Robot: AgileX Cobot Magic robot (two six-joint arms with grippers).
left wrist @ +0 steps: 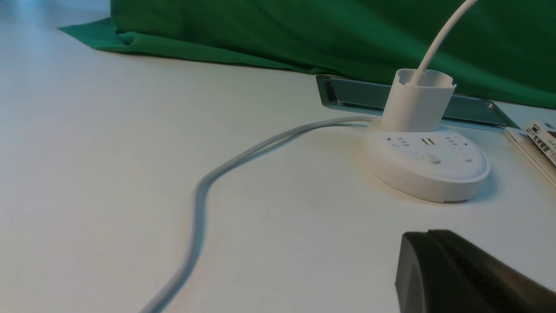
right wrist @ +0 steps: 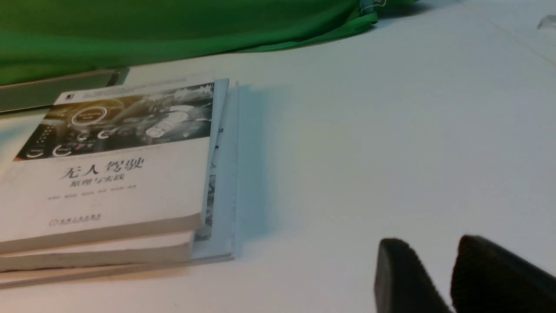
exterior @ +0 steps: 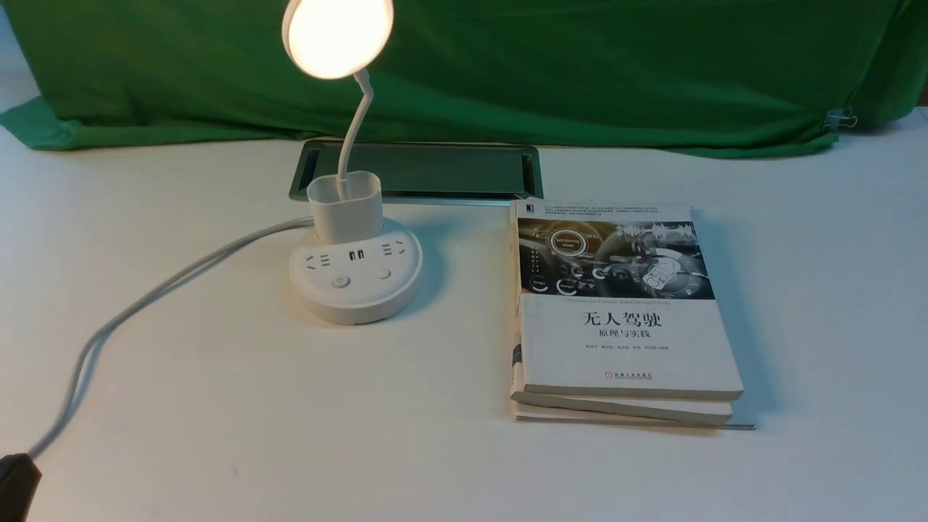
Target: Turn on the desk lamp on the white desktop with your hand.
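Note:
The desk lamp stands on the white desktop (exterior: 217,420), left of centre. Its round head (exterior: 338,35) glows warm white, above the thin neck, cup holder (exterior: 345,206) and round base (exterior: 357,279) with two buttons (exterior: 339,282). The grey-white cord (exterior: 145,301) runs off to the near left. My left gripper (left wrist: 428,233) is shut and empty, low over the desktop and well short of the base (left wrist: 428,167); only its tip shows in the front view (exterior: 14,484). My right gripper (right wrist: 430,248) has a narrow gap between its fingers and is empty, right of the books.
A stack of books (exterior: 623,319) lies right of the lamp and also shows in the right wrist view (right wrist: 113,174). A metal-framed cable slot (exterior: 428,170) sits behind the lamp. Green cloth (exterior: 580,65) covers the back edge.

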